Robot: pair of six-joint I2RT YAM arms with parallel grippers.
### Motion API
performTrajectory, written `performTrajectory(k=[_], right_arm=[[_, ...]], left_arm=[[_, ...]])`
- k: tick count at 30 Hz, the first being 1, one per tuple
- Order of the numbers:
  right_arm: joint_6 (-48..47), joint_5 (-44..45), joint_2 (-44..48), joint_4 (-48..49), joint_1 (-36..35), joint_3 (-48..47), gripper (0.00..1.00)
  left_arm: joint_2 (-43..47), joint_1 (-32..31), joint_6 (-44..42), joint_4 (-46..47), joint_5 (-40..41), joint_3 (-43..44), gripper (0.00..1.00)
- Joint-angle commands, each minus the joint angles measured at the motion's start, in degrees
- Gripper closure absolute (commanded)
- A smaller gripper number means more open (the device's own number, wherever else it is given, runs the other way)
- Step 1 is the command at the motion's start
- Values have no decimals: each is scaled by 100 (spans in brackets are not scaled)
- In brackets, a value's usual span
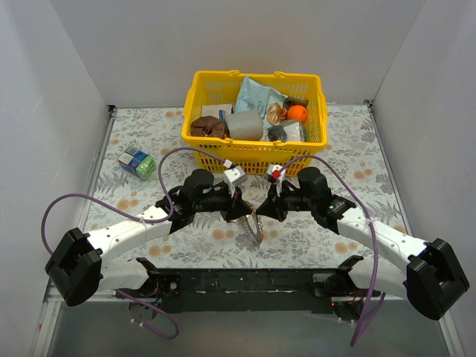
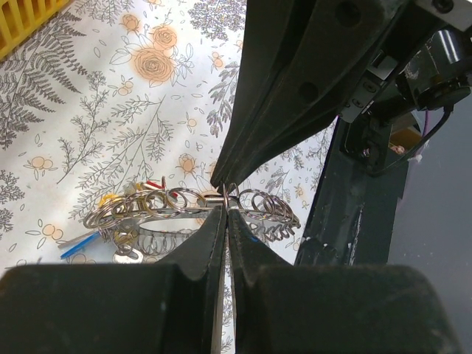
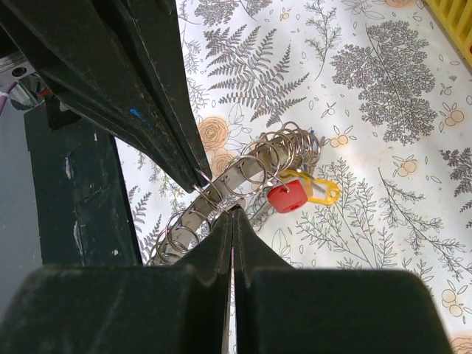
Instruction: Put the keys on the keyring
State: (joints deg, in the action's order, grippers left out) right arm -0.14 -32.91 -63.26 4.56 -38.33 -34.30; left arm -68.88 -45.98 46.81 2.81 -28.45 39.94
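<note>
Surface: floral print, fills the middle of the top view.
Basket: yellow, packed with goods, upper centre.
Keyring: frame centre, tilted on edge between both arms; rim fringed with small wire loops.
Left jaws: clenched on one loop of the keyring.
Right jaws: clenched on another loop.
Keys: red key and yellow key hang just beside the rim; blue key lies lower left in the left wrist view. Attachment cannot be told.
Step, as judged: keyring steadied for threading.
Next move likely calls for prising one loop open without losing the hold.
</note>
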Motion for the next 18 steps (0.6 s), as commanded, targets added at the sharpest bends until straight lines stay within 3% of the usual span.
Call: performTrajectory(k=[1, 10, 15, 16, 18], right_arm=[[-30, 100, -2, 230, 62, 47, 99], [-30, 319, 235, 212, 80, 91, 96], [-30, 452, 683, 195, 115, 99, 69], [-30, 452, 736, 195, 124, 108, 56], [-30, 452, 868, 230, 141, 134, 44]], left_arm=[[323, -78, 13, 457, -267, -22, 100], [323, -78, 13, 537, -293, -57, 100], [340, -78, -22, 545, -337, -66, 100], [340, -78, -40, 545, -328, -66, 100], [349, -78, -66, 545, -319, -66, 100]])
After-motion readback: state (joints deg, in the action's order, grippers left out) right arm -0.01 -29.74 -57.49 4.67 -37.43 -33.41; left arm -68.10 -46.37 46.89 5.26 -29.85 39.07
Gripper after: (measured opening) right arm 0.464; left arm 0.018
